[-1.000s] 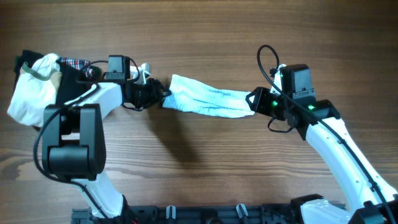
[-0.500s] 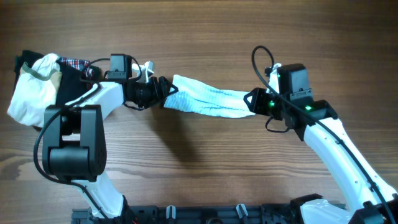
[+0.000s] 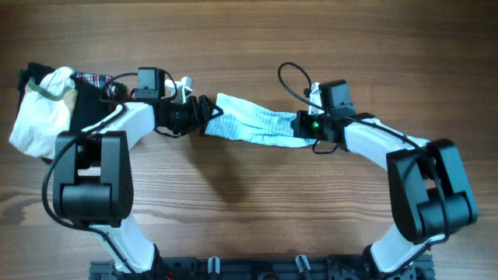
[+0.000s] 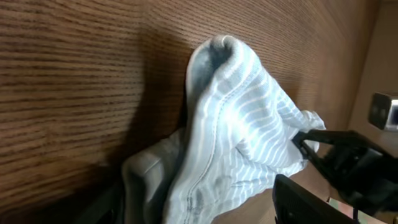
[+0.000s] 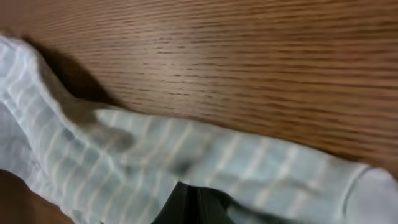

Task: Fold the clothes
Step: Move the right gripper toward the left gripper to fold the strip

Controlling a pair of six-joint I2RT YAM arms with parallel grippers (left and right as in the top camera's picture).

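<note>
One striped sock (image 3: 253, 124) is stretched over the surface (image 3: 257, 47); its ends are clenched by the left gripper (image 3: 206, 117) and the right gripper (image 3: 300, 128); a clothes pile (image 3: 39, 117) is seen at far left.

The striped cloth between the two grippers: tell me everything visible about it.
The striped cloth is a soft, pale blue knit with thin white stripes, long and narrow, possibly a sock. It stretches across the wooden table, sagging slightly, its left end bunched in the left gripper and its right end pinched by the right gripper. The left wrist view shows a stitched, ribbed hem at the bunched end. Whether its middle touches the table cannot be told.
</note>
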